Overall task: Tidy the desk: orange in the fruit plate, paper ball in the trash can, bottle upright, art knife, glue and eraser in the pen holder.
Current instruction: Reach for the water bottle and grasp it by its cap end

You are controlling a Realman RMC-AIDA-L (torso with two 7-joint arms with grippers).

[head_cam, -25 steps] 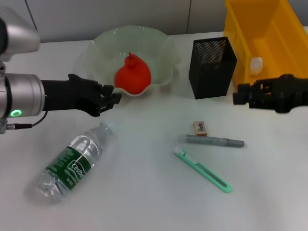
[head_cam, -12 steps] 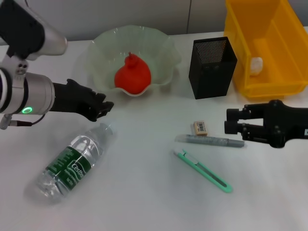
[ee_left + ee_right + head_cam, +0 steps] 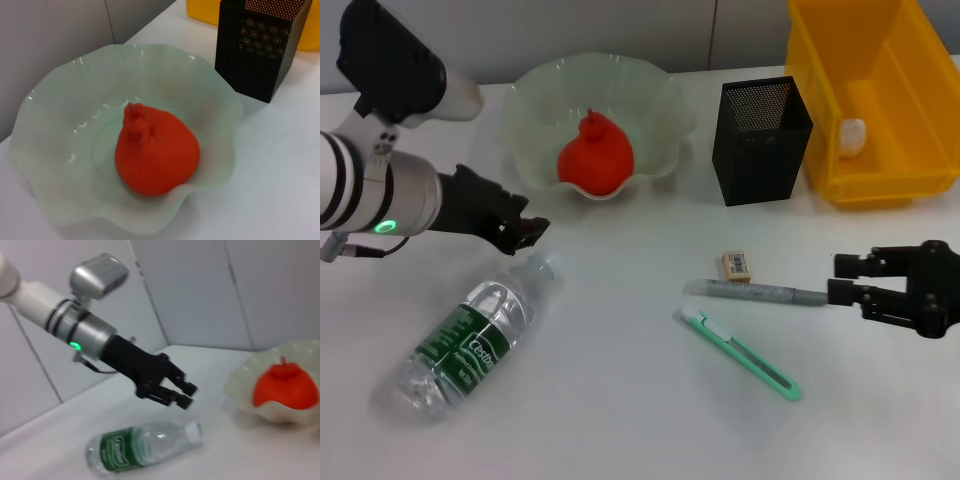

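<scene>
I see my left gripper [image 3: 532, 229] partly open, empty, just above the lying bottle [image 3: 467, 340]. Right gripper [image 3: 847, 280] is open well above the table. Orange [image 3: 595, 155] sits in fruit plate [image 3: 660, 110].

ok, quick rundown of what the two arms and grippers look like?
The left arm is silver-white with ribbed rings, a lit green indicator, a thin black cable underneath and a black upper housing. Its left gripper is matte black with stubby fingers. The right gripper is the same black, blocky build; only black parts of that arm show.
</scene>
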